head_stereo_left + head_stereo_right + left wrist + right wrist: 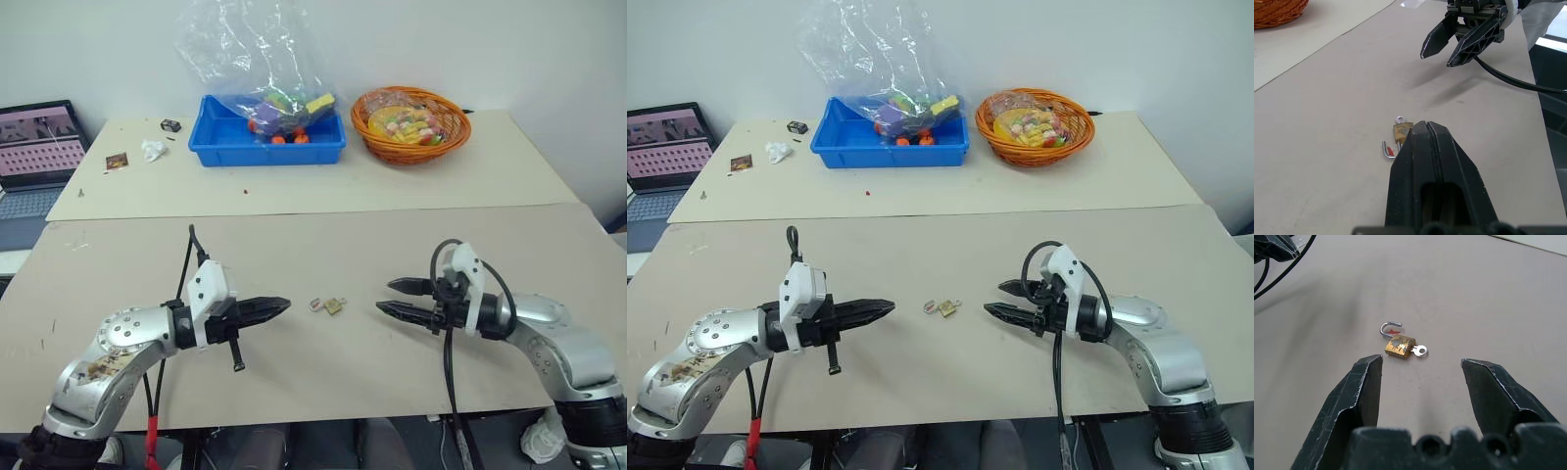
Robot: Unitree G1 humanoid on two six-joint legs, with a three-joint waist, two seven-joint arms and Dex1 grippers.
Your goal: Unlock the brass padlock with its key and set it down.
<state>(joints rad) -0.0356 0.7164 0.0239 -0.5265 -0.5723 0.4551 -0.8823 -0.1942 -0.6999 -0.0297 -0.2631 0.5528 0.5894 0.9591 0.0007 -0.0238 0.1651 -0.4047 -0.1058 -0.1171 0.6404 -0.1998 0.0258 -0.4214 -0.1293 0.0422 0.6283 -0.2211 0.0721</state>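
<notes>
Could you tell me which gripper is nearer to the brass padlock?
Left, narrowly. The left gripper sits just left of the brass padlock; the right gripper is slightly farther, on its right.

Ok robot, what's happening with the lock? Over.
Left gripper shut, right gripper open, both empty. Brass padlock on table, shackle open, key in it. Nothing blocking.

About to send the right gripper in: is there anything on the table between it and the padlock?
Nothing visible. The padlock lies on bare table, shackle swung open and key in its body, straight ahead of the open right gripper. The shut left gripper hangs on the lock's far side, apart from it.
</notes>
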